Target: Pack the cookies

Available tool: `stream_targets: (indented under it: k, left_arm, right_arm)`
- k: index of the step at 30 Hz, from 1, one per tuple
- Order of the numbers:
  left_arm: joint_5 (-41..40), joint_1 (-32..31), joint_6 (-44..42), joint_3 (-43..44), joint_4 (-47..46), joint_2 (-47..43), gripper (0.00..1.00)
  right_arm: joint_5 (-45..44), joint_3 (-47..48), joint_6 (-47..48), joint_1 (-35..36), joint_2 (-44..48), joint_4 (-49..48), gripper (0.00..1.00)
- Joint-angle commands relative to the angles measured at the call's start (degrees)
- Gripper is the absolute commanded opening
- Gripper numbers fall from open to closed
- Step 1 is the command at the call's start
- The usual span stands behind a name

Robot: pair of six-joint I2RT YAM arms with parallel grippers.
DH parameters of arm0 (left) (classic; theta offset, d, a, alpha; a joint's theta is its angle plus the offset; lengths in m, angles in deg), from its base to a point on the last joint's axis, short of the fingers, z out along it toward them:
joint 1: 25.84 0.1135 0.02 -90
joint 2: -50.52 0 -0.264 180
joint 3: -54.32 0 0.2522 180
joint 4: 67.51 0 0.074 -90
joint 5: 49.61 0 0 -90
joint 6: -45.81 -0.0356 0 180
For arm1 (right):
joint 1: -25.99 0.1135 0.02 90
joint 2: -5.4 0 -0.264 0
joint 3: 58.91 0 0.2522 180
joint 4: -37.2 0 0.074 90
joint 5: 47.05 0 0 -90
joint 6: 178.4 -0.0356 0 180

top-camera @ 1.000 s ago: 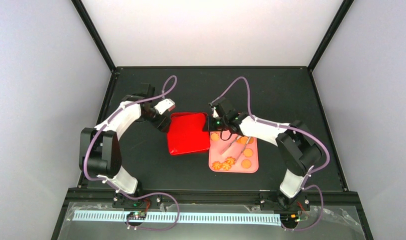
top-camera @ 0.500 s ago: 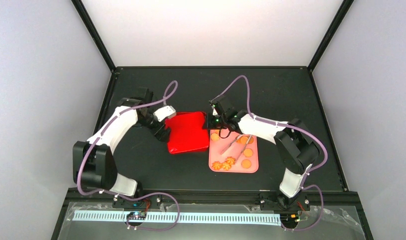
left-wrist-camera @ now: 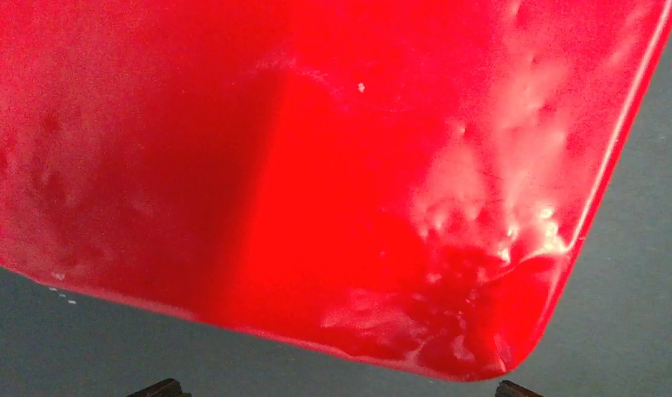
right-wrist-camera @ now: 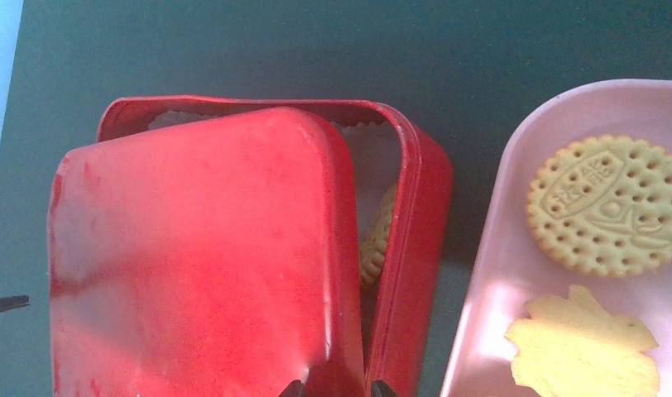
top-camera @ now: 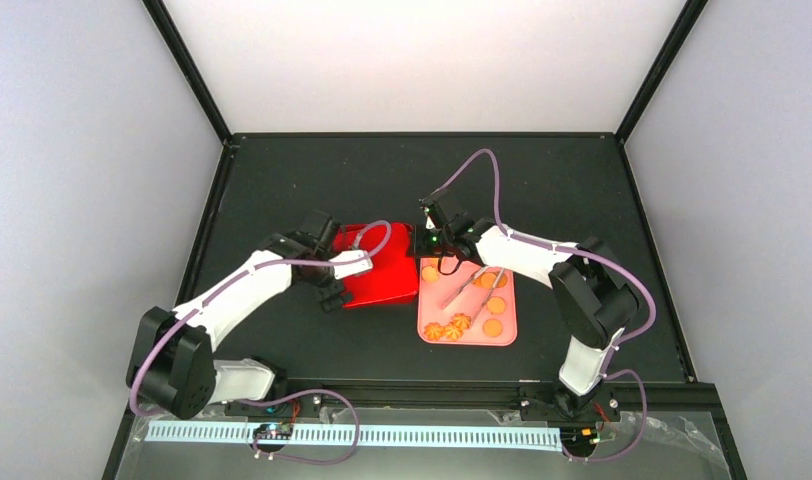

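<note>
A red tin stands left of the pink tray. Its lid lies askew on the box, leaving a gap at the right wall where one cookie shows inside. On the tray lie a round perforated cookie, a flower-shaped one, and several orange cookies. My right gripper is closed narrowly on the lid's near right edge. My left gripper is open at the tin's front left corner, and the lid fills its view.
Metal tongs lie across the pink tray among the cookies. White frilled paper cups show inside the tin at its far edge. Black table surrounds both, with enclosure posts at the back corners.
My left arm swung from the tin's back left side round to its front left corner and stretched lower. The right gripper stayed at the tin's right edge.
</note>
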Motion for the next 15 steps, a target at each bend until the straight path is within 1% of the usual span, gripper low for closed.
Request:
stream_targets:
  k: [1,3,8,12,15]
  left_arm:
    - [-13.51,-5.31,1.39,-2.69,-7.48,-2.87,0.99]
    - [-15.13,-6.01,2.31,-2.68,-8.66,-2.66,0.99]
    - [-14.64,-9.33,4.03,-3.56,-7.94,-2.36,0.99]
    - [-16.89,-11.62,5.07,-4.26,-8.99,-1.96,0.99]
    - [-20.32,-11.9,6.24,-2.71,-9.56,-1.36,0.99]
  right_arm:
    - [-2.73,0.23,-0.05,-0.44,-0.03,2.79,0.2]
    - [-2.92,-0.08,-0.05,-0.48,0.23,2.67,0.21]
    - [-3.07,-0.36,0.01,-0.44,0.37,2.67,0.2]
    - [-3.09,-0.44,0.04,-0.43,0.59,2.58,0.2]
    - [-3.11,-0.54,0.11,-0.44,0.74,2.58,0.21]
